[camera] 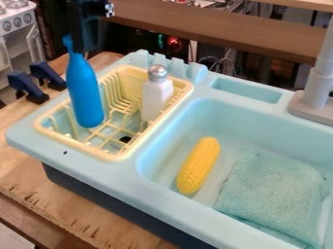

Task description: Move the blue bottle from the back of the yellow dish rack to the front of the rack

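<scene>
My black claw (79, 46) hangs at the upper left, right by the narrow neck of a bright blue, bowling-pin-shaped plastic bottle (84, 92). I am gripping that neck. The bottle is nearly upright, its top leaning a little to the left, and its rounded lower end is down within the outline of a pale yellow plastic dish rack (118, 156). Toward the rack's right side, a white shaker with a silvery domed top (155, 97) stands upright, apart from the bottle.

The rack sits in the left part of a light blue toy sink (84, 146), which rests on a wooden counter (71, 206). In the basin to the right of the rack lies a yellow toy corn cob (198, 165), with a crumpled teal cloth (273, 194) just to its right. A grey faucet (319, 85) rises from the sink's far right. Two dark blue clamps (27, 87) are at the far left, beyond the sink's edge.
</scene>
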